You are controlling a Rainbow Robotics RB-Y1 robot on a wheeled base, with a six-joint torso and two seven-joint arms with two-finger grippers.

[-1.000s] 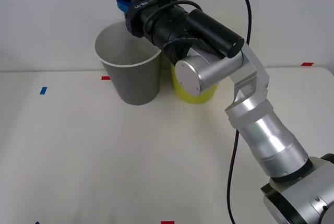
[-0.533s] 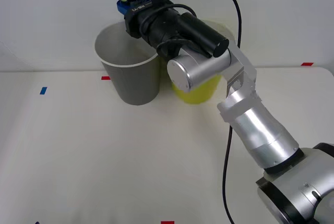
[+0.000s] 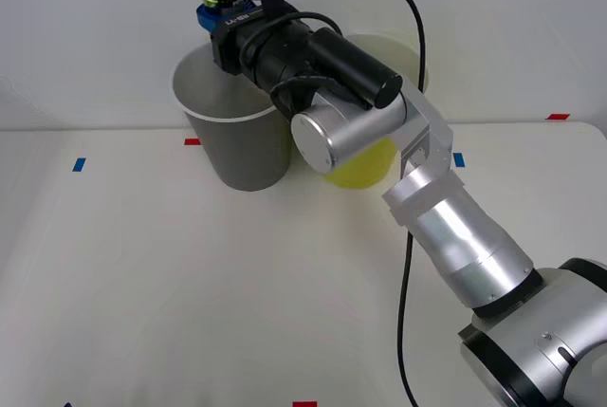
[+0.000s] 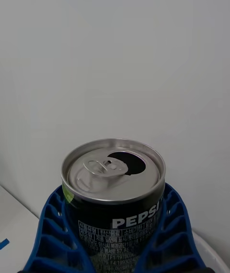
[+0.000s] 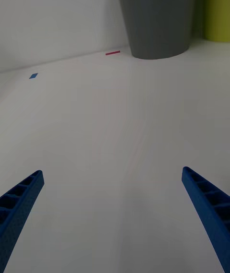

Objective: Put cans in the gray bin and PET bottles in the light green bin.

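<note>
A white worktop (image 3: pixel 190 293) is stretching out in front of the robot, with a pale wall behind it. Two tall tapered bins are standing side by side near the far edge. The gray bin (image 3: pixel 242 146) is sitting on the left, its white rim and pale inside facing up. The light green bin (image 3: pixel 365 165) is standing just to its right, touching or nearly touching it, and is partly hidden behind the robot's arm.

The right arm is reaching forward and across from the lower right of the front view, its black forearm passing over both bins. The right gripper (image 3: pixel 220 13) is hanging in the air above the far rim of the gray bin. Its blue ribbed fingers (image 4: pixel 50 234) are closing around the can (image 4: pixel 114 191) from both sides, holding it upright. The can is dark-sided with white lettering and a small green mark near its top edge. Its silver lid is showing a pull tab and an opened mouth hole.

The left gripper (image 5: pixel 115 220) is waiting low over the bare worktop, facing the gray bin from a distance. Its blue fingers are spreading wide apart and are holding nothing.

Small red and blue tape marks (image 3: pixel 79 164) are lying on the worktop near the bins.
</note>
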